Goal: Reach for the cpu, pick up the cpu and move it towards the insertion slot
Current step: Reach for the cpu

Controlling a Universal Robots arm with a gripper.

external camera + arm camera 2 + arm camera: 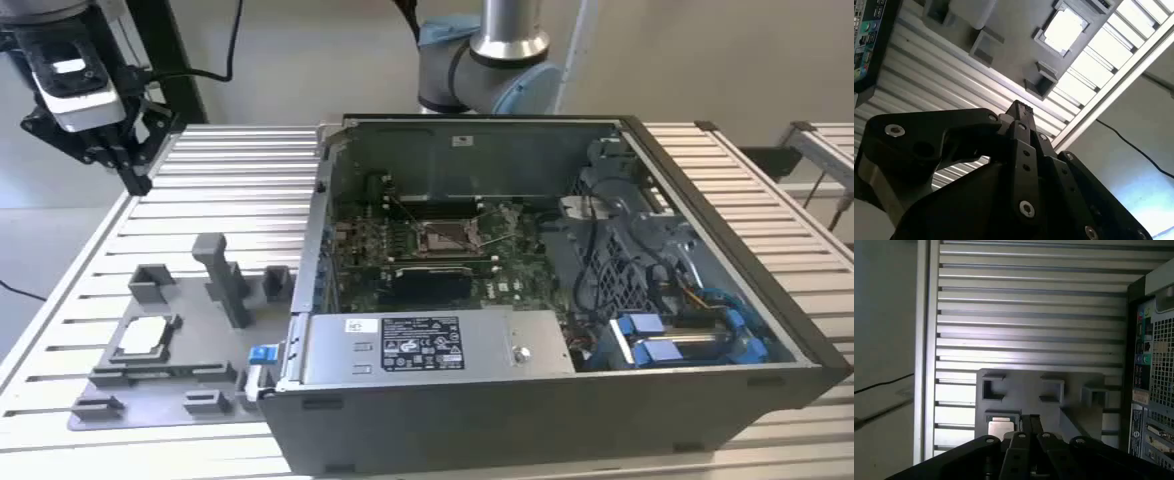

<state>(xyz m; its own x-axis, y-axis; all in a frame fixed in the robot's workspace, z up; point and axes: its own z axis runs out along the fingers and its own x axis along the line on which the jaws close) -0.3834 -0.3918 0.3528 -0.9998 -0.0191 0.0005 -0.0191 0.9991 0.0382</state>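
The cpu lies flat in a recess of a grey fixture plate at the exterior view's left, its silvery top facing up. It also appears in both wrist views, as the cpu and the cpu. My gripper hangs high above the table's far left corner, well apart from the chip. Its black fingers are pressed together with nothing between them. The insertion slot is a silver-framed socket on the green board inside the open computer case.
The fixture plate carries upright grey blocks beside the chip. A slatted aluminium table holds everything. The case wall rises between the fixture and the board. Cables and blue parts fill the case's right side. The arm's base stands behind the case.
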